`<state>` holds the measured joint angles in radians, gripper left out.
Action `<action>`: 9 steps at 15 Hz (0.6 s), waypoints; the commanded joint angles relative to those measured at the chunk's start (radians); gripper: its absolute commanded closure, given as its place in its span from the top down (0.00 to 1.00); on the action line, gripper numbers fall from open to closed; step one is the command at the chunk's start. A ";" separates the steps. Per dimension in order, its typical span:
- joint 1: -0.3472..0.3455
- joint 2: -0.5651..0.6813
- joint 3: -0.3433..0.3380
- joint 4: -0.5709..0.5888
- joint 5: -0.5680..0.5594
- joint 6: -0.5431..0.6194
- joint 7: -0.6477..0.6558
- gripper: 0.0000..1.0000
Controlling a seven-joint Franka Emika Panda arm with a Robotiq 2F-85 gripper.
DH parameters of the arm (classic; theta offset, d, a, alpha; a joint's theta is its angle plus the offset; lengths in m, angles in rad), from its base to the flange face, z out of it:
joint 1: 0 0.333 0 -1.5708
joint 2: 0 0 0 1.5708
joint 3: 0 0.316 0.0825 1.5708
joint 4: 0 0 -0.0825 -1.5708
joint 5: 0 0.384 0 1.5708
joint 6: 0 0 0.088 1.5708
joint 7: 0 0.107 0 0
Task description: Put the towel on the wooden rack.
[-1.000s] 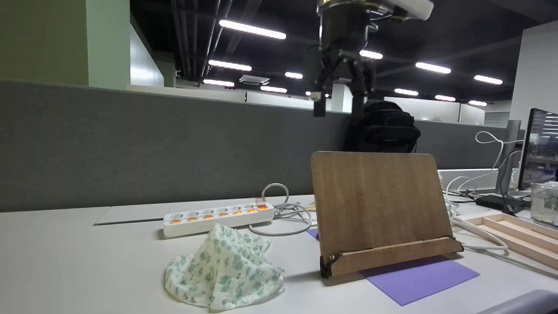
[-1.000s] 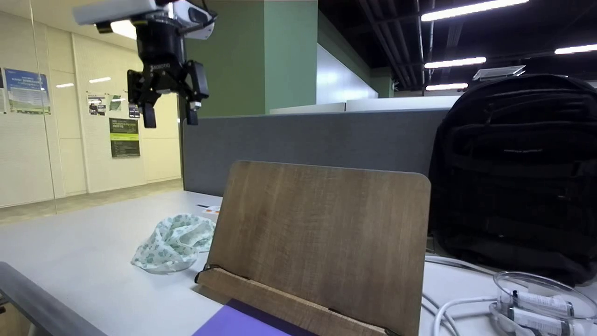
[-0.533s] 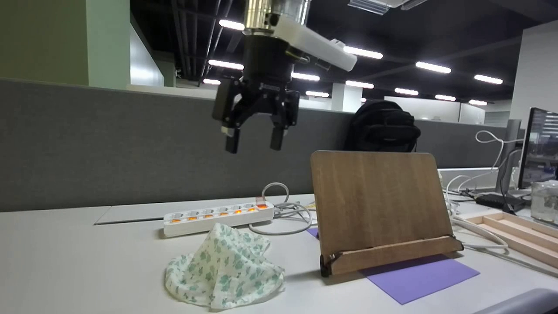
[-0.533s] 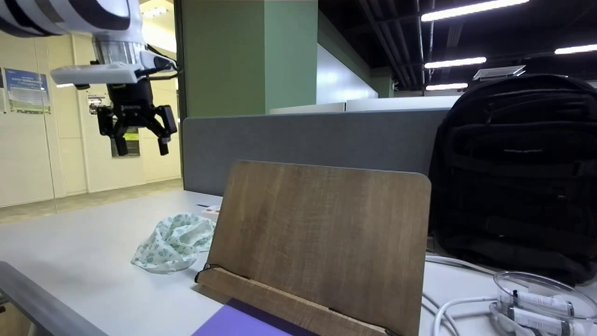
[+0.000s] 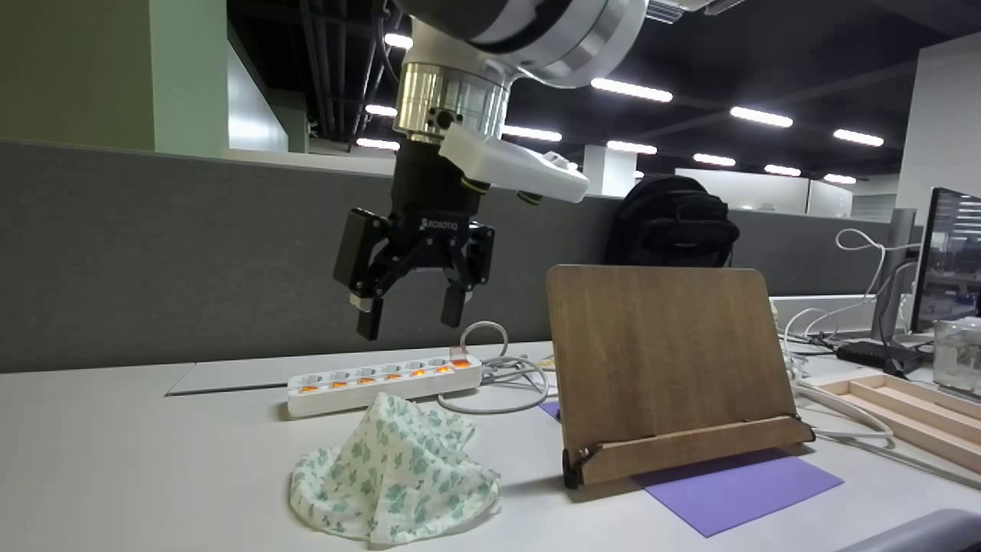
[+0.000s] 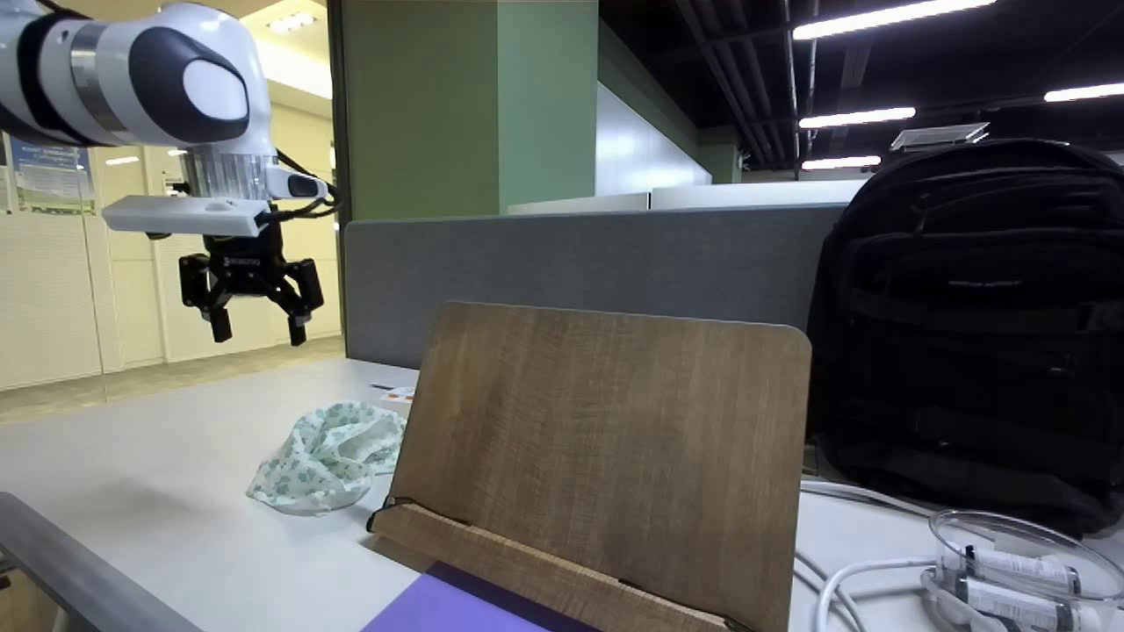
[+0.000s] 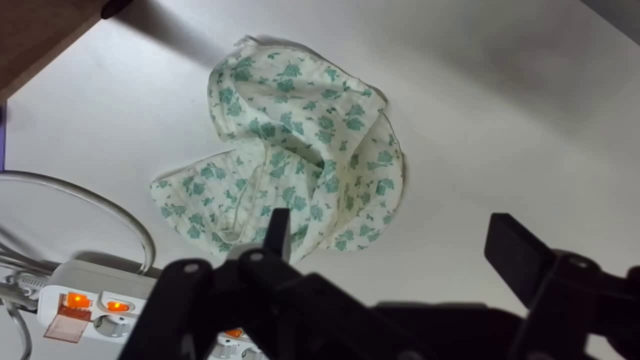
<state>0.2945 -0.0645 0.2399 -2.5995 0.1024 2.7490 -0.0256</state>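
The towel, white with green leaf print, lies crumpled on the white table in both exterior views (image 5: 398,479) (image 6: 327,461) and fills the upper middle of the wrist view (image 7: 305,125). The wooden rack, a tilted brown board with a front ledge, stands beside it in both exterior views (image 5: 670,353) (image 6: 606,456); its dark corner shows in the wrist view (image 7: 45,40). My gripper is open and empty in both exterior views (image 5: 411,316) (image 6: 259,331), above the towel and apart from it. In the wrist view my gripper (image 7: 390,230) has its left finger overlapping the towel's lower edge.
A white power strip (image 5: 383,387) with grey cable (image 5: 498,410) lies behind the towel. A purple sheet (image 5: 739,491) lies under the rack. A grey divider (image 5: 230,261) and black backpack (image 6: 975,351) stand behind. A wooden tray (image 5: 904,414) and clear container (image 6: 1027,562) are beyond the rack.
My gripper has come down and, in an exterior view, moved left from above the rack toward the towel, staying open. The towel and rack have not moved.
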 commanded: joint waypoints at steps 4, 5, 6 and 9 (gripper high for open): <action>-0.042 0.048 0.007 -0.034 -0.227 0.064 0.049 1.00; -0.051 0.066 0.003 -0.039 -0.287 0.090 0.069 1.00; -0.053 0.091 -0.007 -0.041 -0.344 0.119 0.092 1.00; -0.059 0.159 -0.034 -0.032 -0.501 0.181 0.149 1.00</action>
<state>0.2385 0.0388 0.2300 -2.6368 -0.2715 2.8690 0.0465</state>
